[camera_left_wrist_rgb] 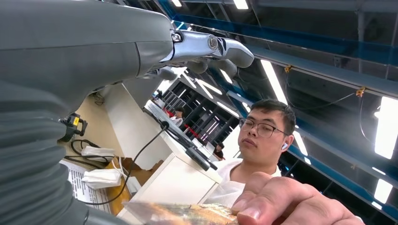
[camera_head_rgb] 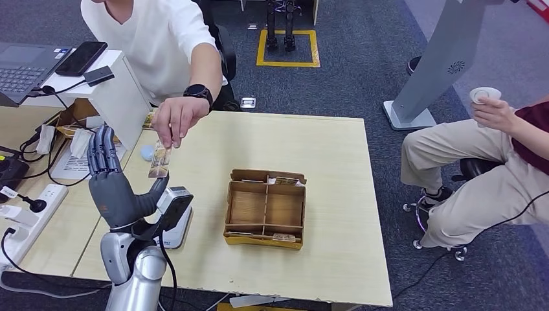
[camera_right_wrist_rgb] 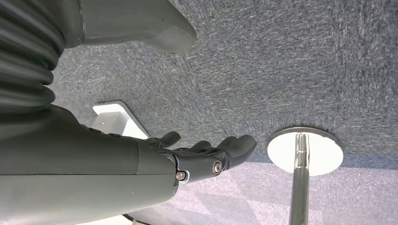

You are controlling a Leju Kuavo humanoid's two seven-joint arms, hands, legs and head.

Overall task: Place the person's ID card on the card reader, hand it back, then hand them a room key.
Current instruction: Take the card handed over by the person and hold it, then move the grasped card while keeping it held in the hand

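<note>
1. ID card (camera_head_rgb: 159, 162) pinched in person's hand (camera_head_rgb: 175, 120) — just above left hand (camera_head_rgb: 111, 188), not touching.
2. Left hand spread wide, holding nothing; card reader (camera_head_rgb: 173, 214) just beside its thumb.
3. Right hand (camera_right_wrist_rgb: 206, 157) loosely spread, nothing held — above carpet.

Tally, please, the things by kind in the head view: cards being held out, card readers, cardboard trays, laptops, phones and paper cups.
Cards: 1
Card readers: 1
Cardboard trays: 1
Laptops: 1
Phones: 1
Paper cups: 1
Total: 6
</note>
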